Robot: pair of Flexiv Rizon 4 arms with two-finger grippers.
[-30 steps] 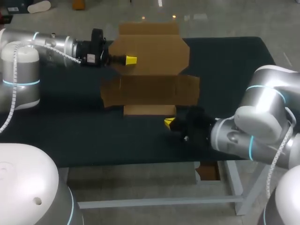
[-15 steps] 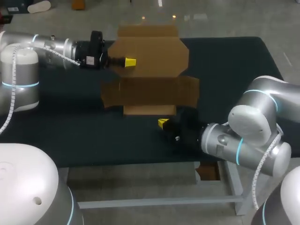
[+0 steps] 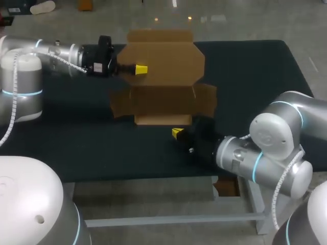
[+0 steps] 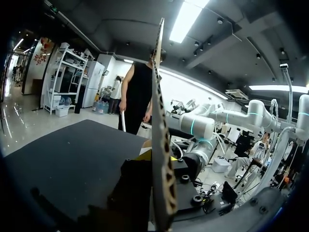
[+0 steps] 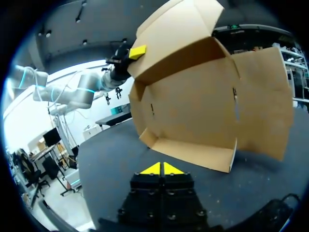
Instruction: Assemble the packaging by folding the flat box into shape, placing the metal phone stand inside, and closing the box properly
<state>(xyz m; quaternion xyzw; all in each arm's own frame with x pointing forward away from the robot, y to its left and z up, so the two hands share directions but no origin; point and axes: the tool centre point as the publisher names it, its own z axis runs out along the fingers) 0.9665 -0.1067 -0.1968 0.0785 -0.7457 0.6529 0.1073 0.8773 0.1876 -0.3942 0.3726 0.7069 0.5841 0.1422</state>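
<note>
Partly folded brown corrugated cardboard box [image 3: 163, 99] on a matte black surface [image 3: 76, 138]. The left claw [image 3: 141, 68] pinches its raised lid's edge; the right claw [image 3: 177, 133], tips pressed together, holds nothing.

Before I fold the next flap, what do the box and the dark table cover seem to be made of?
The box looks like plain brown corrugated cardboard with a matt finish: in the left wrist view its cut edge shows wavy fluting between two liners. The table cover seems to be a dark matt cloth or mat. It gives no shine, but I cannot make out any weave.
</note>
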